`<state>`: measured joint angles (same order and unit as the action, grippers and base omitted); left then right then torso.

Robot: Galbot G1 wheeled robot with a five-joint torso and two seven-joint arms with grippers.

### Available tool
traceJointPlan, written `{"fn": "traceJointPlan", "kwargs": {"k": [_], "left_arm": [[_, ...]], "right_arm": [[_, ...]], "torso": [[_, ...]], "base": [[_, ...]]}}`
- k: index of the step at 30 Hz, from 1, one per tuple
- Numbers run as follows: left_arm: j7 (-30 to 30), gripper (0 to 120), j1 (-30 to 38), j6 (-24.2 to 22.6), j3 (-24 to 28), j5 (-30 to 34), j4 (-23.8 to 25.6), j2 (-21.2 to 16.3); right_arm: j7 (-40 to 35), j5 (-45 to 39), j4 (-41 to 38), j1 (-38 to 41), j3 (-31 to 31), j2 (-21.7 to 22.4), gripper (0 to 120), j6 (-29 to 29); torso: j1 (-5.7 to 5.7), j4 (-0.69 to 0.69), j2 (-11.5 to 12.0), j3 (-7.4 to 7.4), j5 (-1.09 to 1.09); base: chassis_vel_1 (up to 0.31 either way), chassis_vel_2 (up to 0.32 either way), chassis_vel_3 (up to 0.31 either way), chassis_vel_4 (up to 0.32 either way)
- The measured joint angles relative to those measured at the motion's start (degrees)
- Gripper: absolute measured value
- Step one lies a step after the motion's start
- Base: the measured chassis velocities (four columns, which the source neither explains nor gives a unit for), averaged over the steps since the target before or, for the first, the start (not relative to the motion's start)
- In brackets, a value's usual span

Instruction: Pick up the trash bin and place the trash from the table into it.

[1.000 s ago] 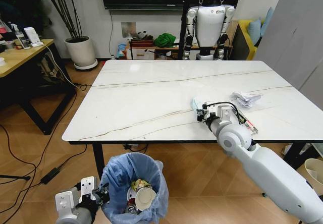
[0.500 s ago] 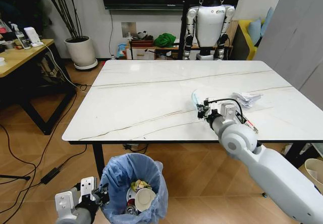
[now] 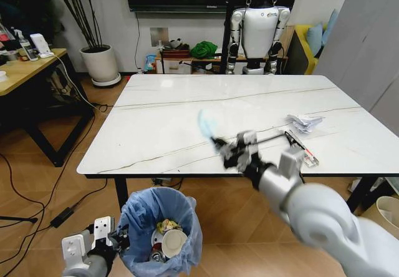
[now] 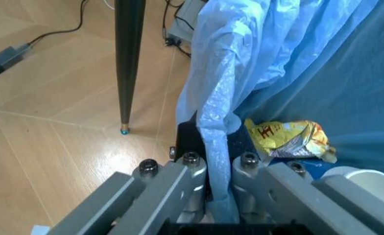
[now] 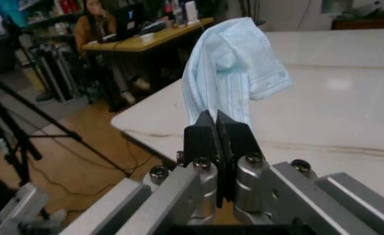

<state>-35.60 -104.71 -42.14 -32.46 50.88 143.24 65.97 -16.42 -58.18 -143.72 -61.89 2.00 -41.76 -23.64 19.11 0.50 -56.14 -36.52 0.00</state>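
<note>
The trash bin, lined with a crinkly light-blue bag, hangs low in front of the table. My left gripper is shut on its bag rim. Inside lie a white cup and a yellow wrapper. My right gripper is shut on the pale blue mask, held above the table's front edge; the mask stands up from the closed fingers. Crumpled white paper and a long black-white wrapper lie on the table's right side.
A black table leg stands just behind the bin. A wooden desk and floor cables are at the left, and a potted plant and a white humanoid robot at the back. A beige wastebasket sits at the right.
My right gripper lifted the mask off the table and swung left and toward the front edge. The bin and left gripper shifted slightly left.
</note>
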Motion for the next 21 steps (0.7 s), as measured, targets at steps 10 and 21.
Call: {"fn": "traceJointPlan", "kwargs": {"k": [10,21], "left_arm": [[-0.2,0,0.4,0.0,0.6,0.0,0.0,-0.5],[-0.9,0,0.5,0.0,3.0,-0.4,0.0,0.5]], "right_arm": [[9.9,16.3,0.0,-13.7,-4.1,1.5,0,1.2],[11.5,20.3,1.5,-9.5,-11.9,3.9,0,3.0]], "torso": [[0.01,0.01,0.0,0.00,0.01],[0.02,-0.01,0.0,-0.01,0.00]], "base": [[0.000,0.000,0.000,0.000],[0.000,0.000,0.000,0.000]]}}
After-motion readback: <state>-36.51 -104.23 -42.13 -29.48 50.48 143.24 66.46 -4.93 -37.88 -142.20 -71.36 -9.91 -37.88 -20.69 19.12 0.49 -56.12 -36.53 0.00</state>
